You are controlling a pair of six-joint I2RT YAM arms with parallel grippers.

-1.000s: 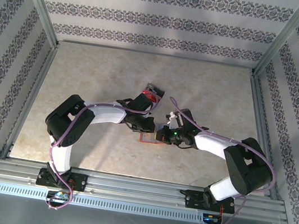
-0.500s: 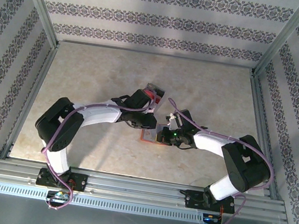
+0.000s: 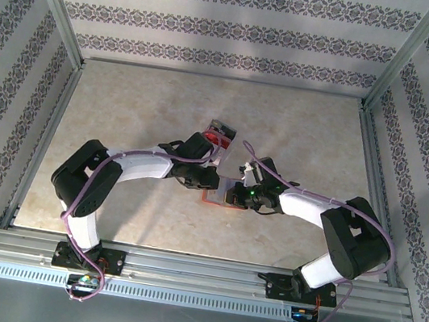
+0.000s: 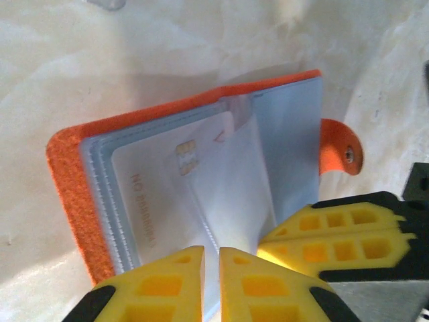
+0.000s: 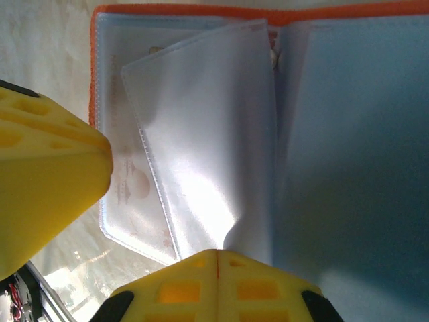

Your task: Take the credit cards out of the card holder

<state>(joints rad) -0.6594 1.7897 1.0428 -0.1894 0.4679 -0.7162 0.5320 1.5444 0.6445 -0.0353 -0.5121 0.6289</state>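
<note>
— Two things we need: where is the card holder (image 3: 213,200), and how do the grippers stand?
— We see it open on the surface (image 3: 141,108). Left gripper (image 4: 212,253) hovers part open by a clear sleeve (image 4: 228,188) over a white card (image 4: 144,201); right gripper (image 5: 216,256) is clenched tight at the inner pages.

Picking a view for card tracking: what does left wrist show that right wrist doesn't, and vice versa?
Left wrist: orange snap tab, and a sharp chip on the card. Right wrist: a small stud at the fold, and the clear sleeve corner pinched in the shut right gripper. Both: open card holder, the card, that sleeve, and left gripper part open by the holder.
</note>
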